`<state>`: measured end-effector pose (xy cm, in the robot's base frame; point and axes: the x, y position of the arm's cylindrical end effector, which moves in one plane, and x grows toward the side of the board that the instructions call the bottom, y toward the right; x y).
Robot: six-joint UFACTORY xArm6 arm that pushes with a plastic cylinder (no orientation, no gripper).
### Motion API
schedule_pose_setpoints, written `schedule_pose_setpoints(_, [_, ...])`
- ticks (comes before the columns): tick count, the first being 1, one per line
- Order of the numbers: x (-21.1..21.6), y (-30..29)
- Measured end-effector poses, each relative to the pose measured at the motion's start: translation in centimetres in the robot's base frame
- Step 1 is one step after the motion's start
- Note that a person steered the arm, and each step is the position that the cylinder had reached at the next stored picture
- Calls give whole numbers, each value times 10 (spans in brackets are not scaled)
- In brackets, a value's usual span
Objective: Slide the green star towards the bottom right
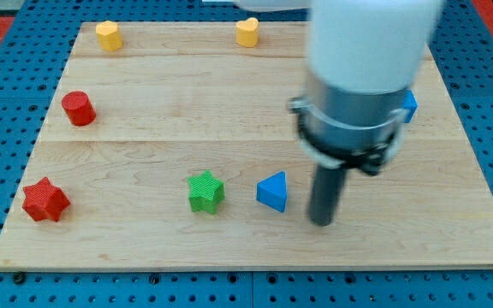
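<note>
A wooden counter [144,111] holds several small blocks. The green star [205,192] sits near the bottom edge, left of centre. Just to its right is a blue triangle [272,191], and right of that my tip [321,222] touches the counter, apart from both. The tool is a plain rod with no jaws, so nothing is clamped. A red star [44,200] lies by the bottom-left corner, a red cylinder [79,109] near the left edge. Two yellow blocks [108,35] [247,32] line the top edge. Another blue block [409,106] peeks from behind the arm.
</note>
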<state>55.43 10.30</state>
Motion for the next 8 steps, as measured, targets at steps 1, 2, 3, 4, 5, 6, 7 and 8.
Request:
schedule_pose_setpoints(1, [-45, 53])
schedule_pose_setpoints(2, [-56, 37])
schedule_pose_setpoints(3, [-37, -9])
schedule_pose_setpoints(4, [-21, -54])
schedule_pose_setpoints(5, [-17, -84])
schedule_pose_setpoints(6, [0, -84])
schedule_pose_setpoints(7, [3, -85])
schedule_pose_setpoints(8, [3, -85])
